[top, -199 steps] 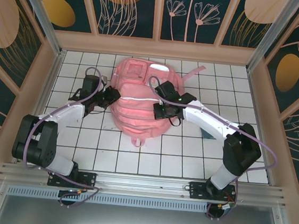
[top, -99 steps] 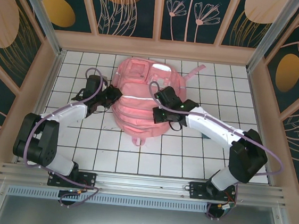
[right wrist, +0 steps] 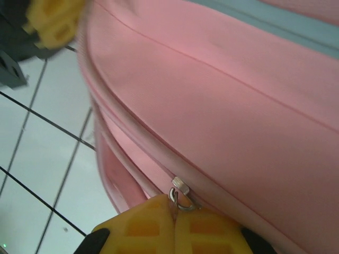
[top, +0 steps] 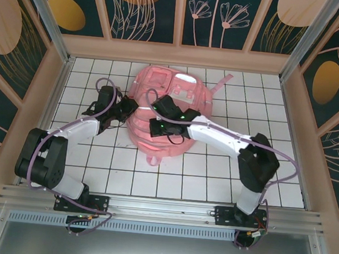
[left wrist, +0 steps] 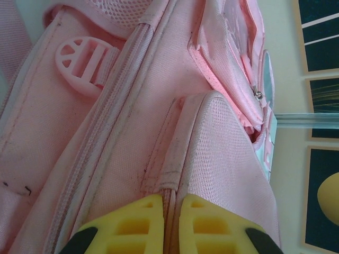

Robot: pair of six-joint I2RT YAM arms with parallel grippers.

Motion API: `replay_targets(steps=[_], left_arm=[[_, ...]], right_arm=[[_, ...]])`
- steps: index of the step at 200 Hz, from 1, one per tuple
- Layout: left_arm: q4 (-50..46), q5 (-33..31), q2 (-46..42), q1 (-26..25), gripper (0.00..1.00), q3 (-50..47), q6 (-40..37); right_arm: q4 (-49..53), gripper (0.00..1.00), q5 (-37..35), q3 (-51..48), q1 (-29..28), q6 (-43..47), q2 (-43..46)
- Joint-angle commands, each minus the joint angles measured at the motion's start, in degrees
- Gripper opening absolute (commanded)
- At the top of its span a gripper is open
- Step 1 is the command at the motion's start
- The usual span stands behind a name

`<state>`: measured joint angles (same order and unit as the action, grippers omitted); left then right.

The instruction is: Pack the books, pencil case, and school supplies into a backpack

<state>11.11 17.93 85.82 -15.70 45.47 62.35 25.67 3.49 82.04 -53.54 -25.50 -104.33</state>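
While my right gripper [right wrist: 174, 203] sits pinched tight, its ridged yellow fingertips [right wrist: 148, 225] meet on the small metal zip pull [right wrist: 180, 190] along a smooth pink seam. My left gripper [left wrist: 169, 200] is closed narrow too, its yellow pads [left wrist: 135, 225] nipping a stitched ridge of woven pink fabric, with a mesh panel [left wrist: 222, 159] just beyond. Both are on the backpack [top: 173, 82], a soft, rounded pink lump lying mid-way across the white tiled table [top: 213, 168], between my two arms.
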Motion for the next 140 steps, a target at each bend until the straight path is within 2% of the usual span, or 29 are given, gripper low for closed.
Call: replay_targets(steps=[1, 22, 35, 52, 69, 82, 105, 124, 140], left_arm=[[6.28, 4.39, -0.6, -2.43, 0.0, -0.03, 2.01], [5.39, 4.77, -0.57, -2.46, 0.0, 0.39, 1.17], [3.69, 4.35, -0.55, -2.41, 0.0, 0.95, 0.1], [0.17, 3.1, -0.65, -2.48, 0.23, 2.05, -2.46], [-4.95, 1.59, -0.92, -2.49, 0.47, 4.1, -6.9], [-8.41, 0.07, -1.51, -2.47, 0.56, 5.26, -10.31], [-14.27, -2.17, -2.74, -2.48, 0.61, 6.58, -15.31], [-17.82, -2.76, -4.71, -2.63, 0.61, 6.3, -19.36], [-22.35, -5.82, -6.92, -3.49, 0.6, 6.29, -23.84]], right_arm=[[-7.42, 0.0, 0.91, 7.38, -1.46, -1.24, -4.25], [-7.75, 0.0, 0.17, 8.81, -1.51, -2.57, -4.98], [-8.7, 0.07, 0.3, 5.9, -0.69, -4.18, -2.34], [-9.74, 0.19, 1.46, -0.16, 0.47, -6.9, 3.5], [-10.54, 0.36, 2.12, -6.21, 0.63, -10.33, 10.04], [-10.41, 0.45, 1.49, -9.9, 0.84, -13.32, 14.06], [-7.58, 0.5, -3.61, -15.39, 3.17, -21.81, 19.47], [-6.75, 0.5, -5.37, -20.57, 7.47, -29.05, 23.38], [-8.31, 0.52, -6.18, -24.78, 10.82, -33.62, 26.54]])
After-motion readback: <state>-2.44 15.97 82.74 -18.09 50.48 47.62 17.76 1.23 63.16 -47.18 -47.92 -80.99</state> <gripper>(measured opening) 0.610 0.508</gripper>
